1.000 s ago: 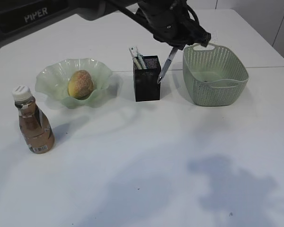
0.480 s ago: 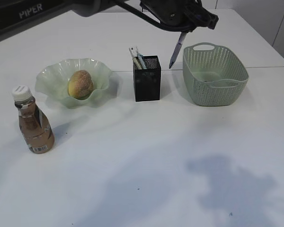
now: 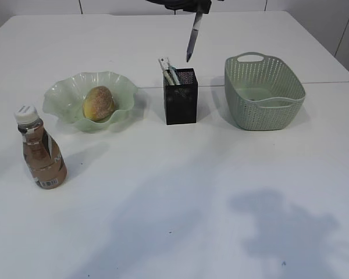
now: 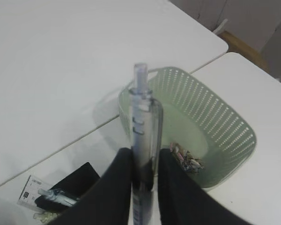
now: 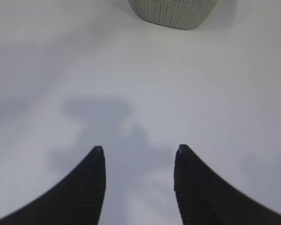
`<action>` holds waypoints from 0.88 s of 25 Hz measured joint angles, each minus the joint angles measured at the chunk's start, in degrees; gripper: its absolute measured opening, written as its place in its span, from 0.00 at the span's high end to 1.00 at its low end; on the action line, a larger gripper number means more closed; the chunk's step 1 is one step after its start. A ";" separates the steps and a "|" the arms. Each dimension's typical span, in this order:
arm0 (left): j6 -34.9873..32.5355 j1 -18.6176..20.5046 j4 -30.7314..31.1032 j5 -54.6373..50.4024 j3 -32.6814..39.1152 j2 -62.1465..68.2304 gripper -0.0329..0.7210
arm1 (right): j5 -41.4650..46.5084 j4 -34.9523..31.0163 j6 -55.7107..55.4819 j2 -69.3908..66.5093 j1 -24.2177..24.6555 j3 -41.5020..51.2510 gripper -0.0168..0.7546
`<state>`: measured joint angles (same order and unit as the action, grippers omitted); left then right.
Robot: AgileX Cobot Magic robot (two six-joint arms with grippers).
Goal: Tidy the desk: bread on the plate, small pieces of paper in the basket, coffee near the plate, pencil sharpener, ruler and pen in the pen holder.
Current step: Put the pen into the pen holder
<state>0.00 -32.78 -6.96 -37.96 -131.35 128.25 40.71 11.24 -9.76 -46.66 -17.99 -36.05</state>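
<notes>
bread [image 3: 99, 103] on plate [image 3: 61, 93]; pen holder [image 3: 181, 96] between plate and basket [image 3: 264, 91].

The left end effector [image 4: 143, 180] is clamped on a grey translucent pen [image 4: 143, 140], its two black fingers [image 4: 111, 187] pressing the barrel from either side. The pen stands nearly upright in the frame, its clip facing the camera and its narrow end pointing away, above the scene below. Under it sits a pale green perforated basket [image 4: 220, 136] on the white worktop [image 4: 51, 61]; small crumpled pieces of paper [image 4: 187, 159] lie on the basket's floor. At the lower left, beside the basket, is the black pen holder [image 4: 77, 180], with a light-coloured ruler [image 4: 32, 190] and another pen-like item inside it
</notes>
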 joint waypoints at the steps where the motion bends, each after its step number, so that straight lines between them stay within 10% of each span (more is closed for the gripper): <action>1: -2.03 0.69 -1.96 0.00 0.00 0.00 0.83 | -0.22 0.00 0.00 0.00 0.00 0.00 0.48; 22: -50.34 12.62 -52.07 -5.71 0.00 3.09 0.83 | -0.95 0.00 0.00 0.00 0.00 0.00 0.48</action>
<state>-50.34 -20.16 -59.03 -43.67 -131.35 131.34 39.76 11.24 -9.76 -46.66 -17.99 -36.05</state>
